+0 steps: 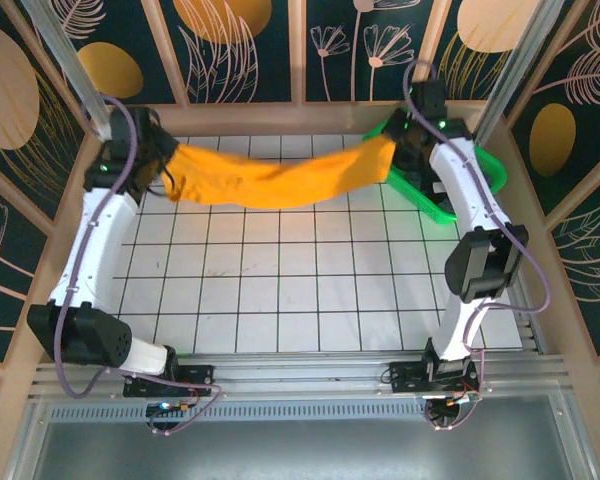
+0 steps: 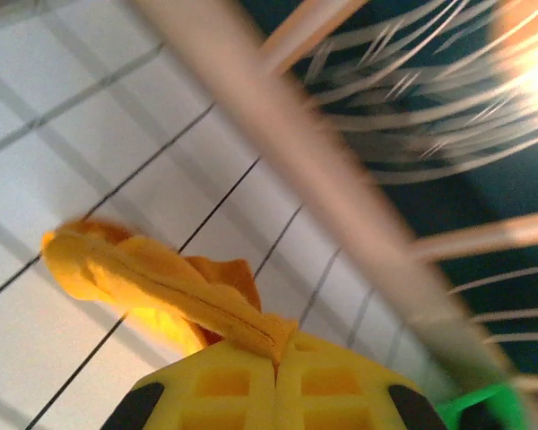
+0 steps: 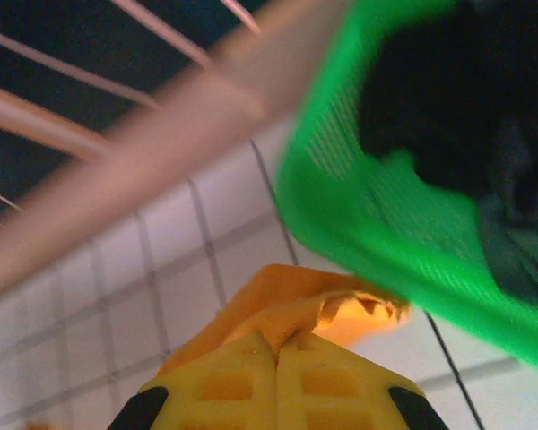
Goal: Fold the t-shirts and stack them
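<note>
The orange t-shirt (image 1: 280, 178) hangs stretched along the table's (image 1: 280, 310) far edge. The left gripper (image 2: 276, 360) is clenched on one bunched end and the right gripper (image 3: 276, 351) on the other. A green basket (image 3: 377, 224) crowds the far right corner, just beside the right gripper.

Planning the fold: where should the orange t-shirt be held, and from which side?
Probably the t-shirt by its bunched ends, where left claw and right claw pinch it now, each from its own side. It sags in a broad band between them, middle slack.
</note>
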`<state>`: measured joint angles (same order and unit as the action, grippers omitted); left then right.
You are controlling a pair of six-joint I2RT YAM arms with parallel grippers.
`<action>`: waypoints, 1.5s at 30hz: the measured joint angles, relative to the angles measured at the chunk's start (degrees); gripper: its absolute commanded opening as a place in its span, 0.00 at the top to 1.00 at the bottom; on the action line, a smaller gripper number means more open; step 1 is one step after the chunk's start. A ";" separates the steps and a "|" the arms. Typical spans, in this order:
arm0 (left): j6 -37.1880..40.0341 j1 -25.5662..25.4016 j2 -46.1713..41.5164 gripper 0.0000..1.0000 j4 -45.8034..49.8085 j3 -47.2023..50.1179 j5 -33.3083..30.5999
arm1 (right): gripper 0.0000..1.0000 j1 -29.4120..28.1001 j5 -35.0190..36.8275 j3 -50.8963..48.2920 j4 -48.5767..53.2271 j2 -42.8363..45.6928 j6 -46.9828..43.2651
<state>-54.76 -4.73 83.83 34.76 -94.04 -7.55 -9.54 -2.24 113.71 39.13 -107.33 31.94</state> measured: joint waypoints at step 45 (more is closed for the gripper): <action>1.55 10.43 22.88 1.00 14.49 -52.00 -0.63 | 1.00 -1.88 -18.32 22.62 -14.88 -8.02 3.58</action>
<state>-53.21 5.69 106.72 49.25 -146.04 -8.19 -11.42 -20.56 136.33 24.25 -115.35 35.53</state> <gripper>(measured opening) 0.060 0.050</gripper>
